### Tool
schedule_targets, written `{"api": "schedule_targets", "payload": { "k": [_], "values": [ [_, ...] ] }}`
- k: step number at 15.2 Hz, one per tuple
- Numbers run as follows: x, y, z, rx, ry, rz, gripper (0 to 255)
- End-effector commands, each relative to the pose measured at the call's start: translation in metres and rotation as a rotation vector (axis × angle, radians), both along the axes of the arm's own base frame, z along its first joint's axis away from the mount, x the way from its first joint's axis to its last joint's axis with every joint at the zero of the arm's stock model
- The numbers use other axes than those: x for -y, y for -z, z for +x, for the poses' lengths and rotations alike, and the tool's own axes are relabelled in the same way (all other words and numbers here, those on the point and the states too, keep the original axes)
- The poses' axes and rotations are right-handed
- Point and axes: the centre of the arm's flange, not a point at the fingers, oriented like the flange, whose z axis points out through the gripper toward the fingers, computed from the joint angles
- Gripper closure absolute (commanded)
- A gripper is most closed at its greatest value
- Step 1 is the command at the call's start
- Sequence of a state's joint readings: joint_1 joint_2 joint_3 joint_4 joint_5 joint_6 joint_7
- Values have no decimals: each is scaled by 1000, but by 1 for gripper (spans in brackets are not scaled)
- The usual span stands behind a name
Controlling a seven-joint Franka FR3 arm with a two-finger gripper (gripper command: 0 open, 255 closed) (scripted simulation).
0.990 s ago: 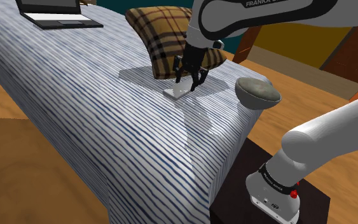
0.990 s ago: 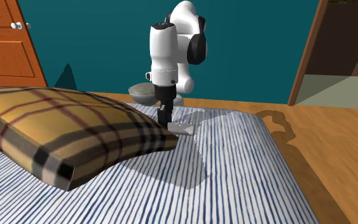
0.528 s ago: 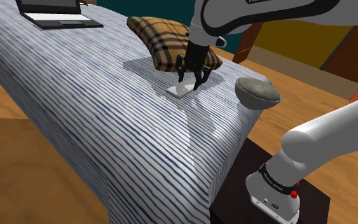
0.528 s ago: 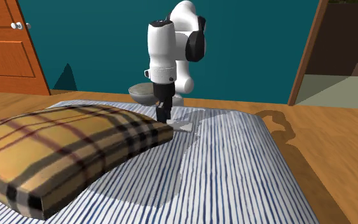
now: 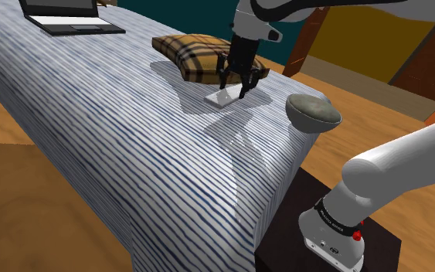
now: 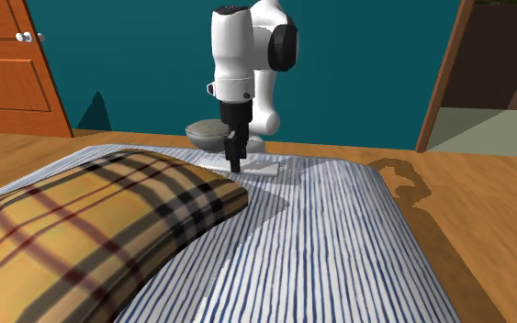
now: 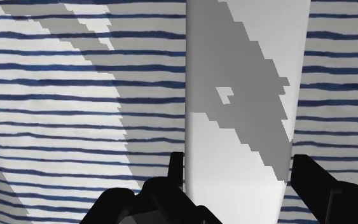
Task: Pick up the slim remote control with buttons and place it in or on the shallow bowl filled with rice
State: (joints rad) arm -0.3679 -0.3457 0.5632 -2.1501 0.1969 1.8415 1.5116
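The remote (image 7: 247, 95) is drawn as a plain white flat slab without visible buttons. My gripper (image 7: 241, 175) is shut on it, one black finger (image 7: 176, 168) pressed on each long side. In the shoulder view the gripper (image 5: 235, 89) holds the remote (image 5: 225, 97) low over the striped bed cover (image 5: 115, 139), just in front of the plaid pillow (image 5: 196, 52). The grey shallow bowl (image 5: 314, 112) sits off the bed's corner, toward the shoulder view's right. In the second exterior view the gripper (image 6: 236, 165) points straight down, the remote (image 6: 264, 169) beside it and the bowl (image 6: 208, 134) behind.
An open laptop (image 5: 69, 15) lies at the bed's far left end. The plaid pillow (image 6: 82, 229) takes up the second exterior view's lower left. The dark stand (image 5: 308, 232) is below the bowl. An orange door (image 6: 8, 64) and wood floor surround the bed.
The gripper has carried the remote up and away from the shoulder camera, toward the pillow. The pillow has dropped and now lies flatter on the bed.
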Motion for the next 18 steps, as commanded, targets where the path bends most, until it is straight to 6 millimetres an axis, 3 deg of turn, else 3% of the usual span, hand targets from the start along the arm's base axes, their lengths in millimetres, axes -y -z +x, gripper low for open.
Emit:
{"api": "schedule_targets", "payload": {
  "k": [1,18],
  "values": [
    [0,-10,1,0,0,0,255],
    [0,-100,1,0,0,0,255]
  ]
}}
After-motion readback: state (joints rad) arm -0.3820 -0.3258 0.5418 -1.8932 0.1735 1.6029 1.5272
